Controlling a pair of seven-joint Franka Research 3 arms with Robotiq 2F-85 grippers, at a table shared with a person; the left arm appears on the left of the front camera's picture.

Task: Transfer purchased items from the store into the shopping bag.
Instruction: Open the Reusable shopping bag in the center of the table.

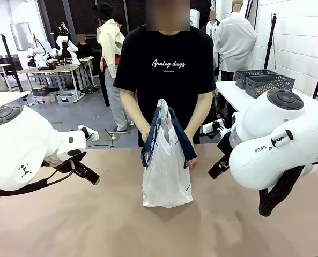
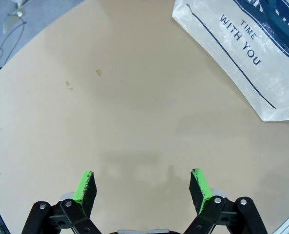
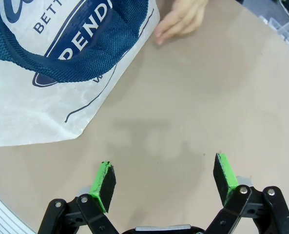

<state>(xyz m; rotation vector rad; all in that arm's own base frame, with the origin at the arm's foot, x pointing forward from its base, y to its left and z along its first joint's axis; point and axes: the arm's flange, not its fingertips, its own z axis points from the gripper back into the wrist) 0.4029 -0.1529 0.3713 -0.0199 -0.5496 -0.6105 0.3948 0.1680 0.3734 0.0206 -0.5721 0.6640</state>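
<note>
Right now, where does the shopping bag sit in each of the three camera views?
Front view: shopping bag upright at mid-table, in front of the person.
Left wrist view: shopping bag in the upper right corner.
Right wrist view: shopping bag in the upper left.
Shared landmark: the tan table under it.

shopping bag (image 1: 167,171): contents unclear through cloudy plastic | logo lettering (image 3: 82,20): cut by top edge | person's hand (image 3: 181,22): cropped at wrist
</note>
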